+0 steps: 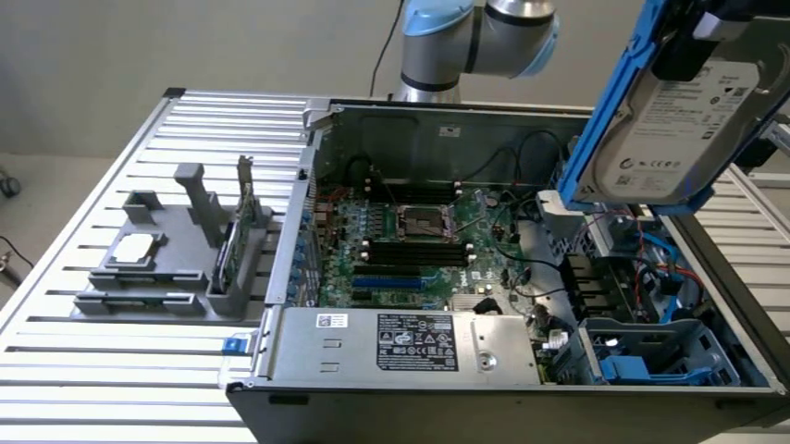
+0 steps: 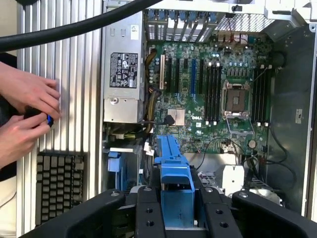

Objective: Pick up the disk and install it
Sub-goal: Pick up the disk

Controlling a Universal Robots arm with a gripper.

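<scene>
The disk (image 1: 672, 125), a silver-grey hard drive with a white label in a blue carrier, hangs tilted in the air above the exterior view's right side of the open computer case (image 1: 314, 213). My gripper (image 1: 689, 46) is shut on its upper end. In the wrist view the blue carrier (image 2: 173, 163) sits clamped between my two black fingers (image 2: 148, 210), with the motherboard (image 2: 213, 99) spread out beyond it. A drive bay (image 1: 642, 356) with blue plastic parts lies in the case's near corner, on the exterior view's right, below the disk.
A power supply (image 1: 413, 342) fills the case's near side. On the slatted table (image 1: 74, 370), a grey fixture (image 1: 161, 277) holds a processor chip (image 1: 133, 245) and a green card (image 1: 228, 250). A person's hands (image 2: 25, 109) and a keyboard (image 2: 59, 186) lie beside the case, and a black cable (image 2: 74, 27) hangs in the air across the wrist view.
</scene>
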